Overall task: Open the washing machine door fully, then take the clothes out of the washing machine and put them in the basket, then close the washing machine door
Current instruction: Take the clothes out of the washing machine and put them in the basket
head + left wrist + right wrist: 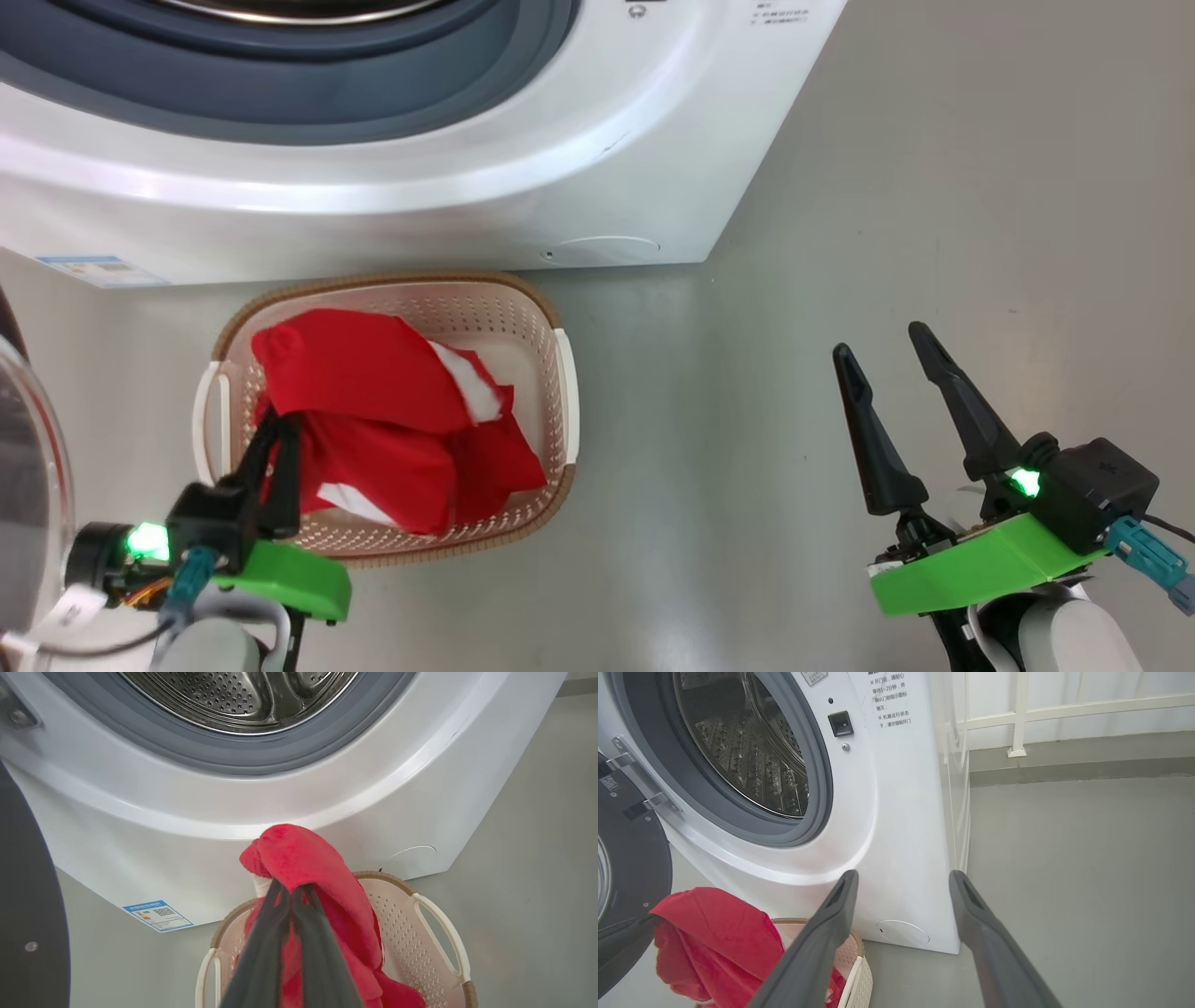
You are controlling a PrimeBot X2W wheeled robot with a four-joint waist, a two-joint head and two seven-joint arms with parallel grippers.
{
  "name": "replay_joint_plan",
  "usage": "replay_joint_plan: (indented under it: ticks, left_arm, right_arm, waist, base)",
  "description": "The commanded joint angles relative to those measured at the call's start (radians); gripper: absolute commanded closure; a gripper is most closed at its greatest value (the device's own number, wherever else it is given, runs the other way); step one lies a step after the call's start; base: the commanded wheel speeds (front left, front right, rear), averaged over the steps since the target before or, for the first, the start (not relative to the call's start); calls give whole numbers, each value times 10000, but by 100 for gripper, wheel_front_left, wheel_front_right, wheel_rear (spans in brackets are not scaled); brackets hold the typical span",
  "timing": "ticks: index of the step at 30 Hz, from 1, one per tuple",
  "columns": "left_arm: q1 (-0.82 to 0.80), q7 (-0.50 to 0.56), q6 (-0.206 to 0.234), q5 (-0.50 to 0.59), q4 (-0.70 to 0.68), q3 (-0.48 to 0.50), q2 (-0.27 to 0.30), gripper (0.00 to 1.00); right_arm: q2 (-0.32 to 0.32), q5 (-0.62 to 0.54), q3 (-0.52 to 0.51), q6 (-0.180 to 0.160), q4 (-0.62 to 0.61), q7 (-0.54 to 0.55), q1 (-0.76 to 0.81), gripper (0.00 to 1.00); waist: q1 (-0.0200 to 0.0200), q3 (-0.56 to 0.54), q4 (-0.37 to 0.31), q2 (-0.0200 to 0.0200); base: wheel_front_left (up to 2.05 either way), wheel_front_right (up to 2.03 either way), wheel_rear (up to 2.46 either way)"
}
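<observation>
Left gripper (292, 887): I find it closed tight on the clothes (373, 373), its two fingers pinched together with red fabric bunched over their tips. The held part stands above the basket (537, 308); the remainder hangs down and lies inside it.

The basket sits on the floor (934, 233) just in front of the washer (467, 215), below the drum opening and near the round flap (602, 250).

The door (630, 858) stands swung open on my left, its dark rim and glass bowl at the left edge of the head view. The drum (243, 695), as far as I can see into it, shows perforated steel.

Right gripper (881, 341): wide open, holding nothing. It hovers over the grey floor, well apart from the basket and to the right of the washer's corner. In the right wrist view its fingers point toward the washer's lower front corner.
</observation>
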Motion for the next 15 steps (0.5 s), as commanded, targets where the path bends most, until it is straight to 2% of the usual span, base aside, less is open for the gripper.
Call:
replay_joint_plan:
  ticks: [1,9,15]
  left_arm:
    - [-471,-128,-160,52,533,302,134,100]
    - [-1433,-133,-648,302,2980,194,-144,100]
    - [-2307,-134,-893,484,4267,234,-435,100]
  right_arm:
    - [-4,-74,273,90,-311,7,-193,0]
    - [-4,-106,304,90,-363,21,-321,0]
    - [-4,-158,265,90,-461,35,-390,0]
  waist:
    - [0,130,-32,-1]
    - [0,433,-149,-1]
    - [0,758,-230,-1]
  base:
    - [0,0,0]
    - [0,0,0]
    - [0,0,0]
